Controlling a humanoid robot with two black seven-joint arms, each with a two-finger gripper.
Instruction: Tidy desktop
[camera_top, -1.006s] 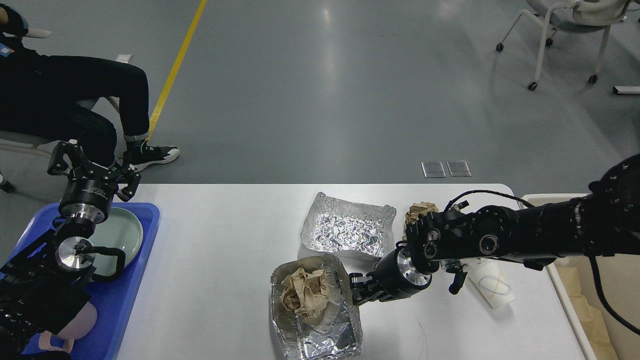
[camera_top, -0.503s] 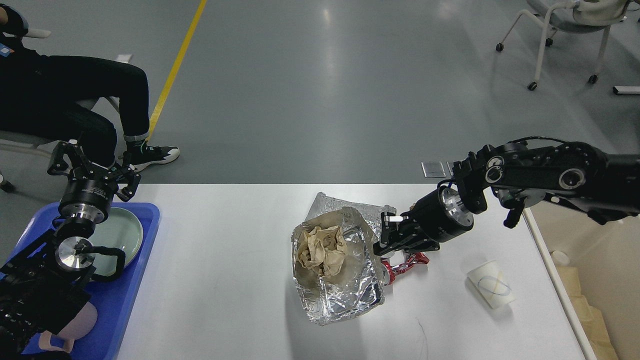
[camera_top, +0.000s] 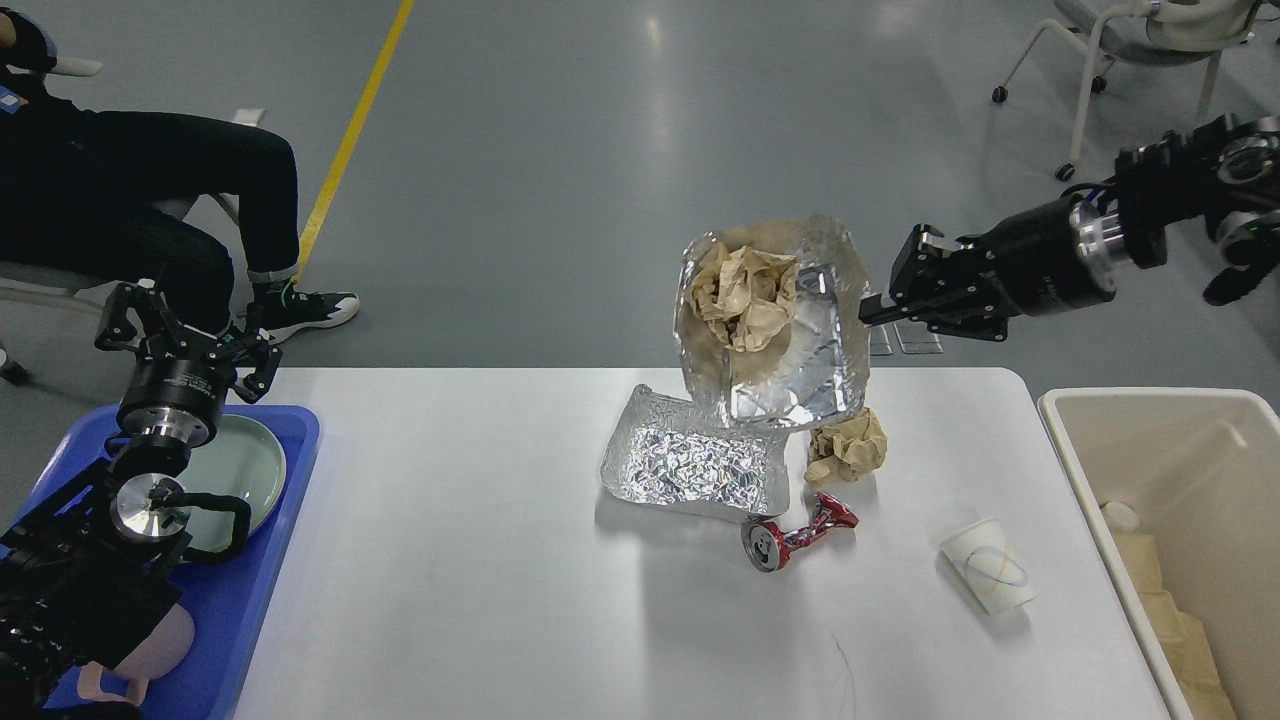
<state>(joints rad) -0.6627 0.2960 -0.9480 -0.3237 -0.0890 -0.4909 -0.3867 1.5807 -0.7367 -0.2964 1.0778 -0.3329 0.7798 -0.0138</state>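
The white desktop (camera_top: 480, 560) fills the lower middle of the head view. My right gripper (camera_top: 872, 308) is shut on the rim of a foil tray (camera_top: 800, 350) held high above the desktop's far edge, tilted, with crumpled brown paper (camera_top: 742, 296) inside. A second foil tray (camera_top: 690, 465) rests on the desktop below it. Beside that lie a brown paper ball (camera_top: 848, 448), a crushed red can (camera_top: 795, 532) and a white paper cup (camera_top: 988, 578) on its side. My left gripper (camera_top: 180, 322) stands open above the blue tray (camera_top: 255, 600) at the left.
A pale green plate (camera_top: 240, 470) lies in the blue tray. A beige bin (camera_top: 1180, 500) with some items inside stands right of the desktop. A seated person's legs (camera_top: 170, 200) are at the far left. A wheeled chair (camera_top: 1130, 60) stands at the back right.
My right gripper has lifted the foil tray with the brown paper from the near desktop, up and to the right. The can and paper ball are now uncovered. The left arm has not moved.
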